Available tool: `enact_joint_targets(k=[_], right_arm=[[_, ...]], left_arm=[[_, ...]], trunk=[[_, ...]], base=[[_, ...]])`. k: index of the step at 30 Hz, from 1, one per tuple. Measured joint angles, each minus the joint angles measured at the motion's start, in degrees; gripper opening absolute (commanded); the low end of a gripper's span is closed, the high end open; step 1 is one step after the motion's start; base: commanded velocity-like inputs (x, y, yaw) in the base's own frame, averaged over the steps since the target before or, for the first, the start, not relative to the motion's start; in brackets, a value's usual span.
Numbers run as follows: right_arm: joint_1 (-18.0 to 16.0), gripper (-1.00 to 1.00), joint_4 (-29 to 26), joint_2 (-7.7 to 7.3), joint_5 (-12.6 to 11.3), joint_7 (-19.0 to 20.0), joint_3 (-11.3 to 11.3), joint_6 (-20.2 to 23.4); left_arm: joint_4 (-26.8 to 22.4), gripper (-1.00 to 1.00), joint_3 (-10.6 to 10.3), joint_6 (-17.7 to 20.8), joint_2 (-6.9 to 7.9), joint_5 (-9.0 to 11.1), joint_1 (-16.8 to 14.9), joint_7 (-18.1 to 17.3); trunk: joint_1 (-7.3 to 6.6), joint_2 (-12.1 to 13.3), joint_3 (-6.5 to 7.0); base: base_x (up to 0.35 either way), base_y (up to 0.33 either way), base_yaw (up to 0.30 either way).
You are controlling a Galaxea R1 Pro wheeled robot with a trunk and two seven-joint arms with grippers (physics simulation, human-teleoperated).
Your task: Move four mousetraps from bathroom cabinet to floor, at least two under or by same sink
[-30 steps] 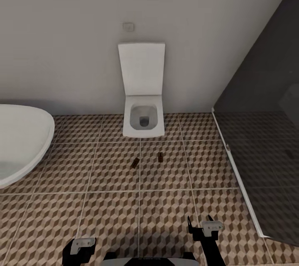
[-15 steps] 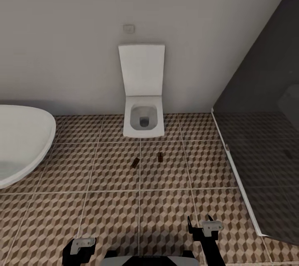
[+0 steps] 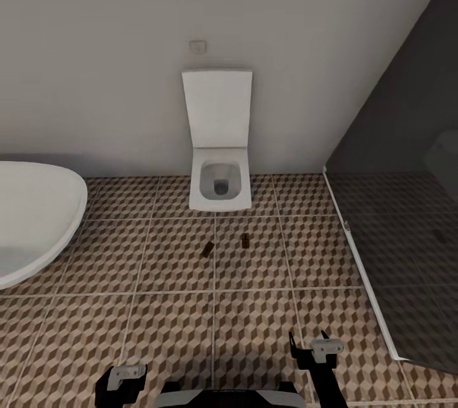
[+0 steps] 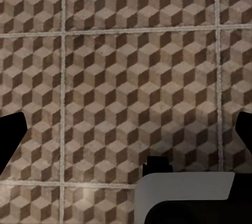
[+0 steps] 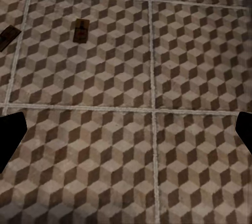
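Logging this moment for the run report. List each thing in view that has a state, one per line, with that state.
Toilet: lid raised upright against the wall, bowl open.
Left mousetrap: lying flat on the bathroom floor, angled, in front of the toilet.
Right mousetrap: flat on the same floor, apart from the other.
Bathtub: looks empty.
Left pincer: empty, jaws spread.
Right pincer: empty, jaws spread.

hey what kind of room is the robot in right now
A bathroom: a white toilet with its lid up stands against the wall, a white bathtub sits to its left, and cube-patterned tiles cover the floor.
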Motion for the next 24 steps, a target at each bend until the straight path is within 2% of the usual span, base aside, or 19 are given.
enact_joint_targets(k=[3,7,13,17,24], right_arm=[[0.0,1.0,0.0,-0.82,0.0,0.0,0.0,0.0],[0.0,1.0,0.0,-2.72,-0.1,0.1,-0.1,-0.1],[0.0,1.0,0.0,-4.33,-0.1,0.1,0.0,-0.1],[0.0,1.0,0.0,-4.59,0.0,0.1,0.0,0.0],[0.0,1.0,0.0,-4.58,0.0,0.2,0.1,0.2]], left_arm=[[0.0,1.0,0.0,0.0,0.03,0.0,0.0,0.0],[0.0,1.0,0.0,0.0,0.13,0.0,0.0,0.0],[0.0,1.0,0.0,0.0,0.17,0.1,0.0,0.0],[0.0,1.0,0.0,0.1,0.18,0.1,0.0,0.0],[0.0,1.0,0.0,0.1,0.18,0.1,0.0,0.0]], trunk=[[-0.66,1.2,0.54],[-1.54,2.8,1.26],[-2.86,5.2,2.34],[-3.74,6.8,3.07],[-3.75,6.9,3.07]], base=[[0.0,0.0,0.0],[0.0,0.0,0.0],[0.0,0.0,0.0],[0.0,0.0,0.0],[0.0,0.0,0.0]])
